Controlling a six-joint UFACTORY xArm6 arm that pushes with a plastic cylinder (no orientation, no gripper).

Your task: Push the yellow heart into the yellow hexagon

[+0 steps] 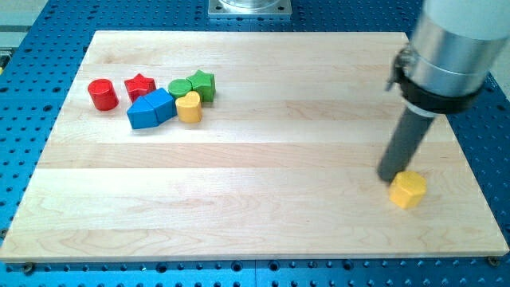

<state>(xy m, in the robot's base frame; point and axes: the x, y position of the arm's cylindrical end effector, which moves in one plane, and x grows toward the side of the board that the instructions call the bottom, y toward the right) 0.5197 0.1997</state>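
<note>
On the worktop (263,159), far to the view's left of my tip, stand a red cylinder (102,94), a red star (139,84), a blue block (151,109), a green block (180,87), the yellow heart (189,106) and a green star (202,84), clustered together. My tip (388,176) is a plain rod without jaws, touching the yellow hexagon (408,190) just to its lower right.

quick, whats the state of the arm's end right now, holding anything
No gripper on this arm, only a rod; it holds nothing.
My tip rests on the board, just at the view's left of the yellow hexagon, far from the yellow heart.
</note>
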